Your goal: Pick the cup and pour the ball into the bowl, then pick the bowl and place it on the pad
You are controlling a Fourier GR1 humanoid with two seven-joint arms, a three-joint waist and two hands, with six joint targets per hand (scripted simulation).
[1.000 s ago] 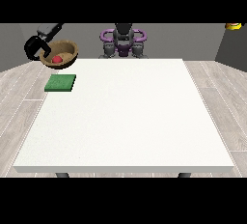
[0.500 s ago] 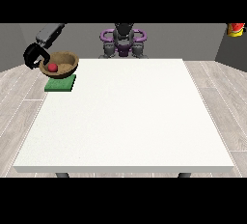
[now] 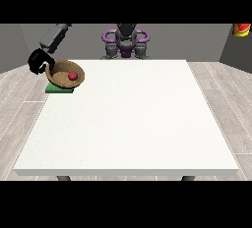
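Bowl (image 3: pixel 65 74) with red ball (image 3: pixel 73 75), gripped by the hand (image 3: pixel 39 61) at upper left, hangs over the green pad (image 3: pixel 59 89); best lowered level before release.

- I stood in what looked like a bare test room or lab rather than a home.
- A large white bench (image 3: pixel 128 119) filled the middle, with nothing domestic around it.
- The floor (image 3: pixel 19 99) was pale grey wood-look planking.
- The walls (image 3: pixel 197 40) behind me were plain dark grey.
- A red and yellow object (image 3: pixel 241 29), too small to identify, was up in the air at the upper right.
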